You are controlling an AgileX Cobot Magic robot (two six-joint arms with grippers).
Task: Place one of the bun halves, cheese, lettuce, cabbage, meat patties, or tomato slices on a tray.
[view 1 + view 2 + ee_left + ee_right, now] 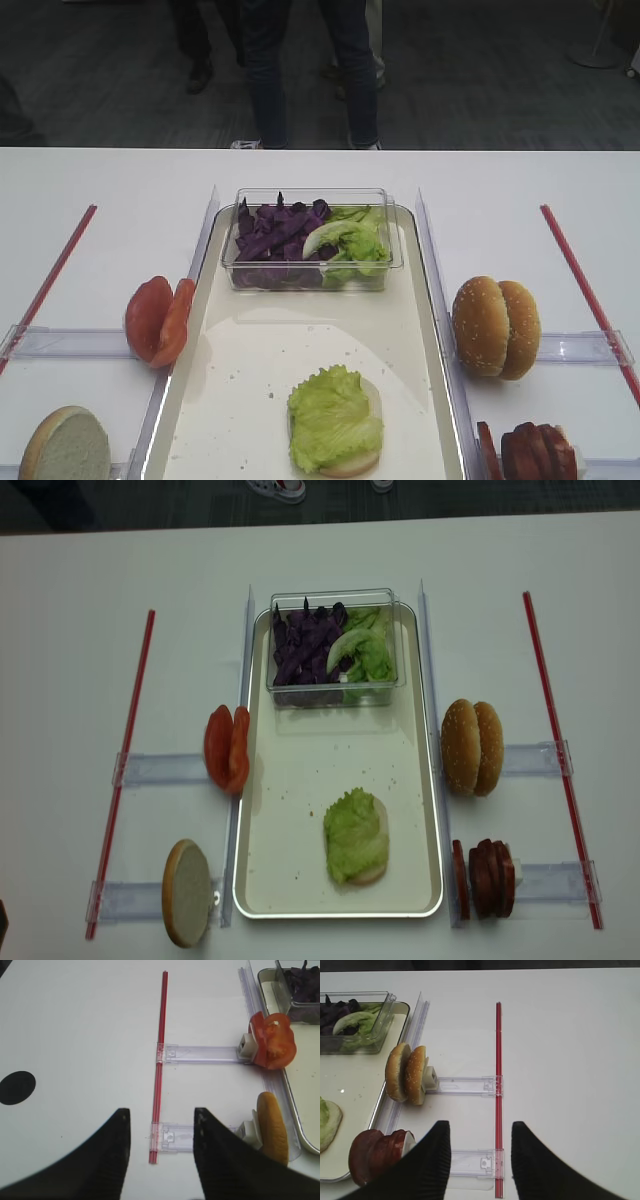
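Note:
On the cream tray (230, 400) lies a bun half (358, 463) with a lettuce leaf (335, 418) on top. A clear tub (310, 282) at the tray's far end holds purple cabbage (275, 235) and more lettuce. Tomato slices (158, 318) and a bun half (65, 445) stand left of the tray. Two bun halves (495, 327) and meat patties (530, 452) stand to its right. No cheese shows. My right gripper (480, 1125) is open and empty, right of the patties (375, 1155). My left gripper (161, 1111) is open and empty, left of a bun half (272, 1130).
Red strips (50, 275) (585, 290) run along both sides of the table. Clear plastic holders (465, 1085) (200, 1053) carry the upright food beside the tray. People's legs (300, 70) stand behind the table's far edge. A black round mark (17, 1087) sits at far left.

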